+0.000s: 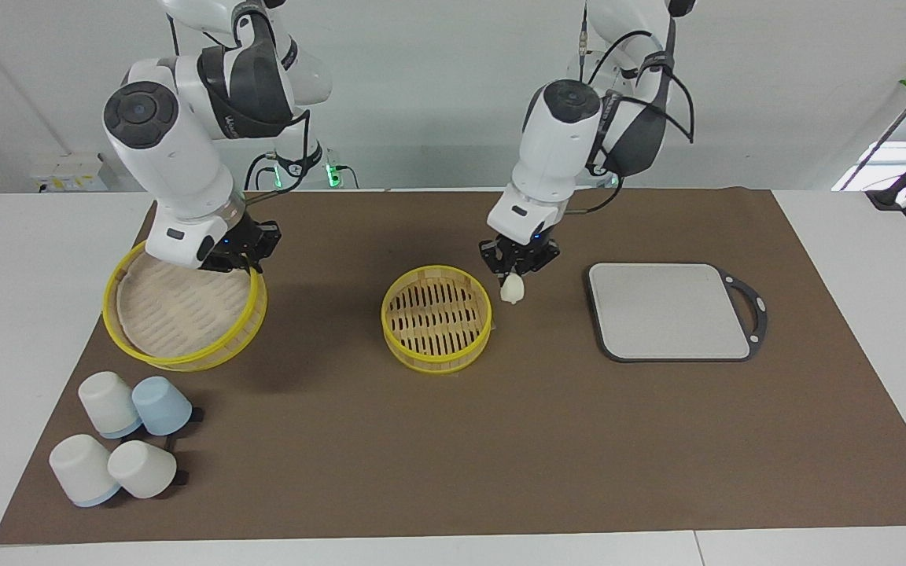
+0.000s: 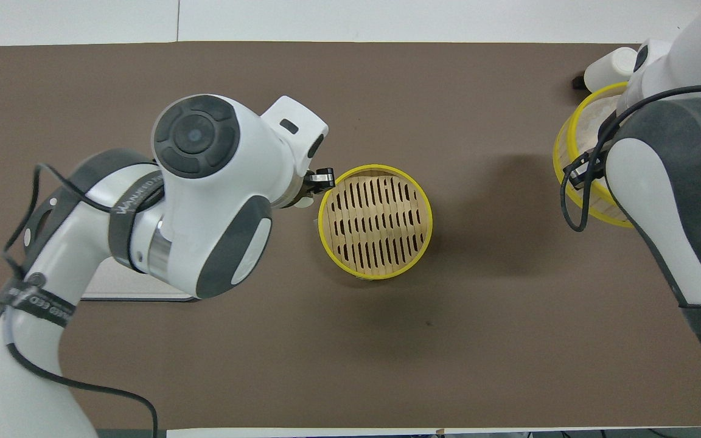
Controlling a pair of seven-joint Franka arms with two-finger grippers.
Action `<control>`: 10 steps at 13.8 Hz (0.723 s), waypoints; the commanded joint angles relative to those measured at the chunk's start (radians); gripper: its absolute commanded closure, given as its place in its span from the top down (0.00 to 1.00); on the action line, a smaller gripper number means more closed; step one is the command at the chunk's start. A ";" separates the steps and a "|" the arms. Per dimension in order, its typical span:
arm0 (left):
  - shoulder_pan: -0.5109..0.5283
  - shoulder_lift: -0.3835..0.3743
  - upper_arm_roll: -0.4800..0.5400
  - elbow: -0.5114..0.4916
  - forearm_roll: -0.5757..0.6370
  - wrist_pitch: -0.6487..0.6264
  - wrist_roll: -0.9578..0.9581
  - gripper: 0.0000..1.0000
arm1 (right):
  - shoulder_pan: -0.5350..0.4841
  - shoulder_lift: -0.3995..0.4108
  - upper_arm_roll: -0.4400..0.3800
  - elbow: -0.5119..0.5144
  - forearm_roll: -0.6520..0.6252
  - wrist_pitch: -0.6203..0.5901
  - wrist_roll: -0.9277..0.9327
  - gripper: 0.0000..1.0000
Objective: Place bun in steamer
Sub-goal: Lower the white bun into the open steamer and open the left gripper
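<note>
- The tabletop (image 1: 453,440) is being covered by a brown mat, with the board, steamer and cups lying on it.
- The grey board (image 1: 669,310) is lying bare toward the left arm's end.
- The lid (image 1: 185,310) is being gripped at its rim by the clenched right hand (image 1: 242,255) and held tilted over the mat beside the cups (image 1: 119,448).
- The steamer (image 1: 436,317) is sitting open at mid-mat, its slatted floor bare.
- The left hand (image 1: 517,265) is being held over the mat just beside the steamer's rim, on the board's side.
- The bun (image 1: 512,290) is being pinched between the left hand's fingers, hanging below them, outside the basket.
</note>
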State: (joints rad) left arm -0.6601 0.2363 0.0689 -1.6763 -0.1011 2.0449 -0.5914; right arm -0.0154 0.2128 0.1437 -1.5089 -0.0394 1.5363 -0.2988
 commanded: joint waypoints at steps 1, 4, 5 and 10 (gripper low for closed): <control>-0.026 0.047 0.017 -0.002 0.014 0.084 -0.040 0.18 | -0.017 -0.076 0.010 -0.117 0.015 0.071 -0.025 0.00; -0.108 0.178 0.022 0.003 0.076 0.202 -0.151 0.18 | -0.008 -0.095 0.010 -0.157 0.016 0.099 -0.017 0.00; -0.113 0.192 0.020 -0.016 0.104 0.240 -0.175 0.18 | -0.006 -0.095 0.010 -0.158 0.015 0.110 -0.017 0.00; -0.135 0.192 0.020 -0.071 0.112 0.285 -0.182 0.25 | -0.003 -0.102 0.010 -0.181 0.016 0.123 -0.014 0.00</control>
State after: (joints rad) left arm -0.7835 0.4575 0.0719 -1.7073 -0.0141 2.3065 -0.7556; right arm -0.0144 0.1488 0.1512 -1.6461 -0.0392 1.6314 -0.2992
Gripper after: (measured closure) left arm 0.806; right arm 0.921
